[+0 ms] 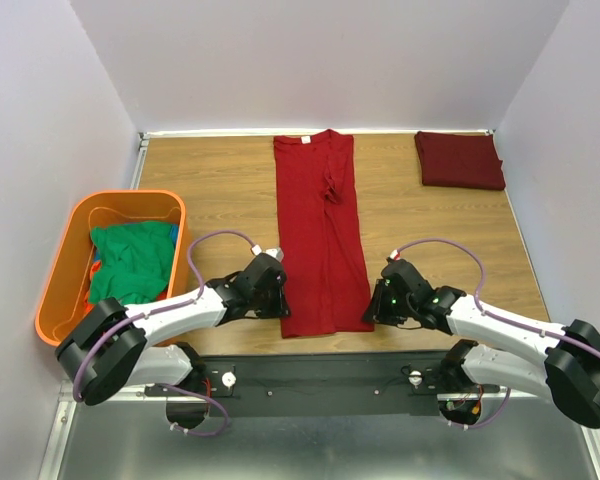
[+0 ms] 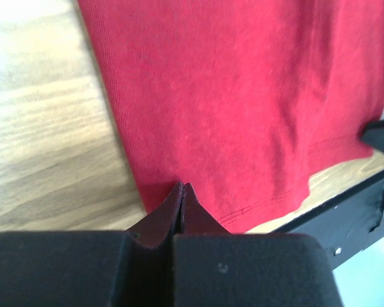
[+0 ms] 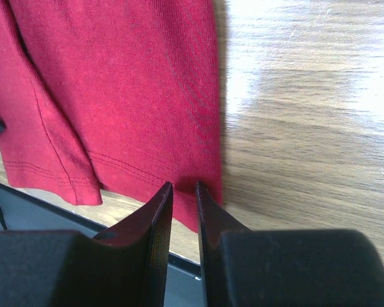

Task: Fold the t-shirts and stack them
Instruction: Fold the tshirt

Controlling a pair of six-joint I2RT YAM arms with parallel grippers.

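Observation:
A bright red t-shirt (image 1: 318, 230) lies on the wooden table as a long narrow strip, collar at the far end and hem near me. My left gripper (image 1: 279, 306) is shut, its tips (image 2: 183, 187) at the shirt's (image 2: 243, 96) near left edge just above the hem; I cannot see whether cloth is pinched. My right gripper (image 1: 371, 314) stands at the near right corner of the shirt (image 3: 115, 83), jaws (image 3: 182, 187) a narrow gap apart over the hem, clamping nothing. A dark maroon t-shirt (image 1: 460, 160) lies folded at the far right. Green t-shirts (image 1: 130, 260) are bunched in the tub.
An orange plastic tub (image 1: 130, 197) stands at the left edge of the table. The black mounting rail (image 1: 330, 375) runs along the near edge just in front of the hem. Grey walls close in the table on the left, far and right sides.

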